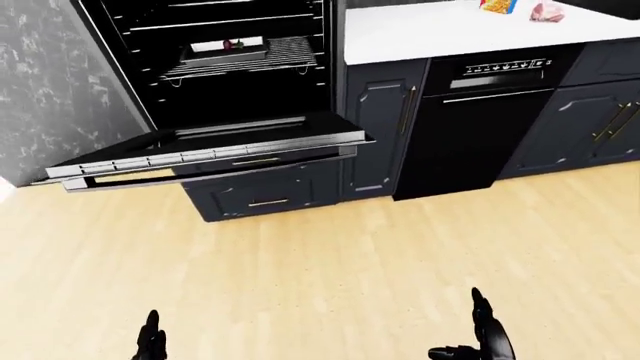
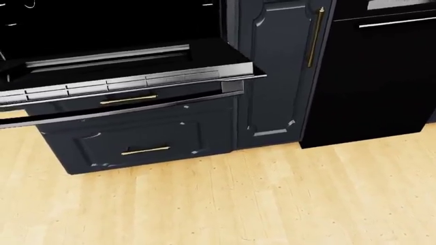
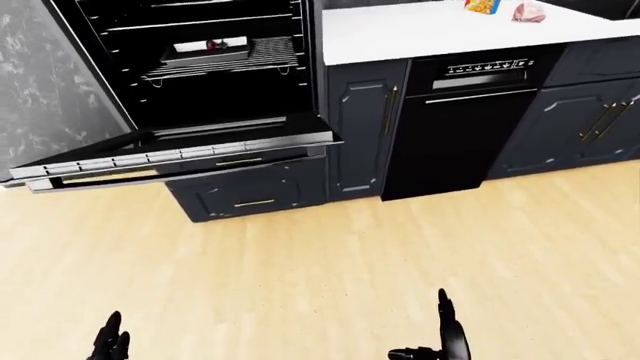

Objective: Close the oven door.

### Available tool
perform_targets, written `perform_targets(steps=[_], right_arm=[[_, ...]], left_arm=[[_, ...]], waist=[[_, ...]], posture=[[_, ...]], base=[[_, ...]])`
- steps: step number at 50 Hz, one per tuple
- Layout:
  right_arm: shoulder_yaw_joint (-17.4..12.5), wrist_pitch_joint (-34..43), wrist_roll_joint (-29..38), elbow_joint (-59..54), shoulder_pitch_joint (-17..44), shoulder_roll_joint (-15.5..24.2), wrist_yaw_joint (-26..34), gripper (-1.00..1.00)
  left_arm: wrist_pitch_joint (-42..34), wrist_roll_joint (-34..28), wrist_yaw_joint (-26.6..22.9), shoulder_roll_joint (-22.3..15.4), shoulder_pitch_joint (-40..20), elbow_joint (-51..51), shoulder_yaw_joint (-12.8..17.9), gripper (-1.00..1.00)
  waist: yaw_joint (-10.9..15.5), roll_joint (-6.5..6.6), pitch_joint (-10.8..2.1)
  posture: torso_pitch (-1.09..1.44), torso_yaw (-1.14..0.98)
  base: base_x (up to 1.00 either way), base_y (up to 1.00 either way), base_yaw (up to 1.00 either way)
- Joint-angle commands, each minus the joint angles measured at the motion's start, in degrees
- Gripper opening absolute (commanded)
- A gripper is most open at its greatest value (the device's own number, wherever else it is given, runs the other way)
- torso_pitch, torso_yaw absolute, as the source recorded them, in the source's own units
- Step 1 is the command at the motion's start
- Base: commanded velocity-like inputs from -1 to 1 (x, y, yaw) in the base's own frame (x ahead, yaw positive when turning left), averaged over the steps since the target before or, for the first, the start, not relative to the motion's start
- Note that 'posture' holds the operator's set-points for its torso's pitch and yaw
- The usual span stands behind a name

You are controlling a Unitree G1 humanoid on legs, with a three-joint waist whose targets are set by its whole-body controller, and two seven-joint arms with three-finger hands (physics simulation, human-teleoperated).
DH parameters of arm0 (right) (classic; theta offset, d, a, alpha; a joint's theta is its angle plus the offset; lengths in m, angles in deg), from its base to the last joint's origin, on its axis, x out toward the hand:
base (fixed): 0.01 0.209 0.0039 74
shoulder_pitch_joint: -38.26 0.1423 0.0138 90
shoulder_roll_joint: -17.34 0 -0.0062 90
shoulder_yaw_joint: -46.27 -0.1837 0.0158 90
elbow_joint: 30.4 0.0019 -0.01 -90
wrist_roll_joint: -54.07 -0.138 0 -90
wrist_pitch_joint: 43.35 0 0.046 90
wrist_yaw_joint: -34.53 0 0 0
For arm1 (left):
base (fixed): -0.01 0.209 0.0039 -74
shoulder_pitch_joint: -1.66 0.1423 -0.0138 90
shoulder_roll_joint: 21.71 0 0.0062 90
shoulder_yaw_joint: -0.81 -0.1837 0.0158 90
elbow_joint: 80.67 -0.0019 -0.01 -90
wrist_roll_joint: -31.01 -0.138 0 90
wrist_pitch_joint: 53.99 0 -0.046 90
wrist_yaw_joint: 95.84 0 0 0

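Setting: a kitchen with a pale wood floor (image 1: 330,262), dark navy cabinets and a white countertop (image 1: 450,30) at the left-eye view's upper right.
Oven door: the oven door (image 1: 210,150) hangs fully open, lying flat and level out over the floor at the left-eye view's left, above two drawers with brass handles.
Oven interior: a tray (image 1: 225,51) sits on a wire rack inside the cavity.
Neighbours: a narrow cabinet door (image 2: 279,71), then a black dishwasher (image 1: 470,120) to its right.
Left hand (image 1: 151,345): at the bottom edge, fingers up, empty, well apart from the door.
Right hand (image 1: 482,339): bottom edge, fingers spread, holding nothing.
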Motion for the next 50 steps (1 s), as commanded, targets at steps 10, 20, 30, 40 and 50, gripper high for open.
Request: perform_targets(steps=[10,20,30,40,50], right_arm=[[-2.1,-0.6,-0.2,1.0,1.6,2.2,-0.1,1.0],[-1.9,-1.2,-0.2,1.1,0.8,1.7,-0.7,1.0],[-1.0,-1.0,-0.8,1.2,0.7,1.7,-1.4,1.0],[-0.8,-1.0,-0.9,1.3,0.6,1.7,-1.5,1.0],[-0.7,-1.1,-0.6,1.2,0.3,1.7,-1.5,1.0]], left_arm=[[2.1,-1.4,1.0,-0.1,-1.0,1.2,-0.4,1.0],[1.9,0.0,-0.1,-0.4,-0.7,1.0,-0.8,1.0],[1.4,0.8,-0.6,-0.5,-1.5,1.1,-0.7,1.0],[1.5,0.6,-0.3,-0.4,-1.4,1.1,-0.7,1.0],[1.4,0.8,-0.3,-0.6,-1.2,1.1,-0.8,1.0]], waist=[[-0.9,-6.99,0.13],[-1.3,-4.91,-0.15],[-0.3,-1.12,-0.48],[-1.3,-7.15,-0.09],[-1.4,-2.41,0.0]], posture=[[0.0,0.0],[0.0,0.0],[0.0,0.0],[0.0,0.0],[0.0,0.0]], base=[[0.0,0.32,0.0],[0.0,0.33,0.0],[0.0,0.34,0.0],[0.0,0.37,0.0],[0.0,0.37,0.0]])
